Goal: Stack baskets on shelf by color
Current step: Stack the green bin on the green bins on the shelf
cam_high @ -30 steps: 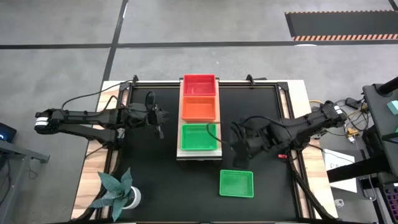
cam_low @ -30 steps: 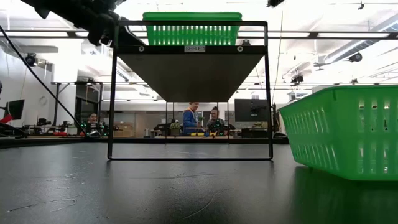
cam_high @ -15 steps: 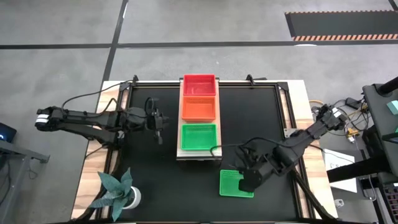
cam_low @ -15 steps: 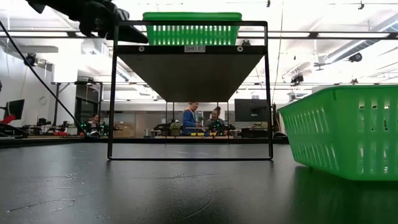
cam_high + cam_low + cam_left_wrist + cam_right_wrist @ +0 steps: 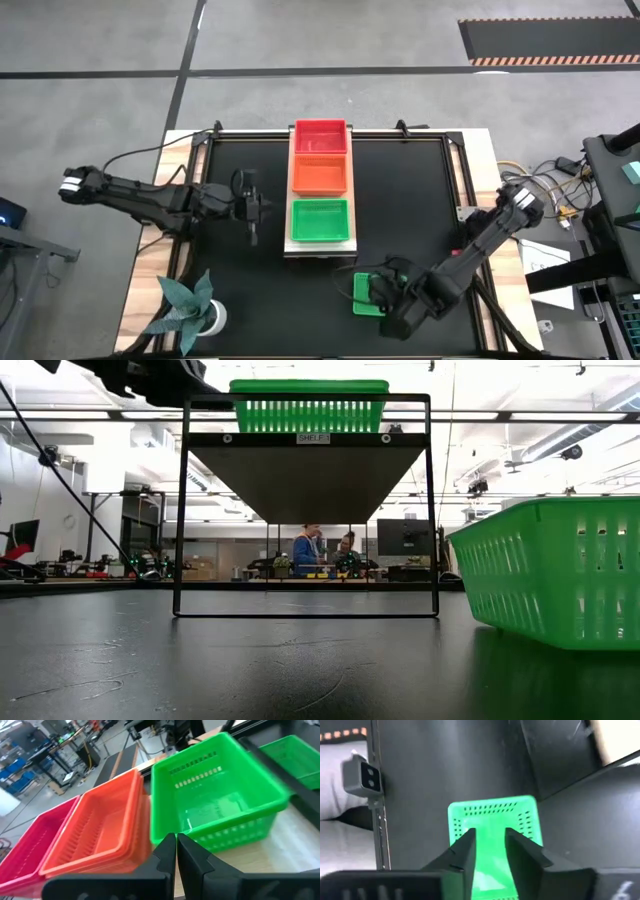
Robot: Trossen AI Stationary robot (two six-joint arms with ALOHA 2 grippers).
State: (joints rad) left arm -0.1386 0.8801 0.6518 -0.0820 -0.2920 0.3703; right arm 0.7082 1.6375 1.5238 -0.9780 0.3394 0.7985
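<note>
From my remote station: the baskets, e.g. the loose green basket [image 5: 545, 570], are glossy slotted plastic, slightly translucent. The green basket on the shelf [image 5: 215, 800] has the same smooth sheen, as does the orange basket [image 5: 107, 827]. The shelf [image 5: 260, 855] is pale matt wood; its frame [image 5: 180, 510] is thin black metal. The tabletop [image 5: 250, 665] is black, faintly reflective and scuffed.

3 basket stacks [image 5: 320, 170] on shelf [image 5: 320, 246]; 1 basket [image 5: 366, 292] on table [image 5: 240, 290].
</note>
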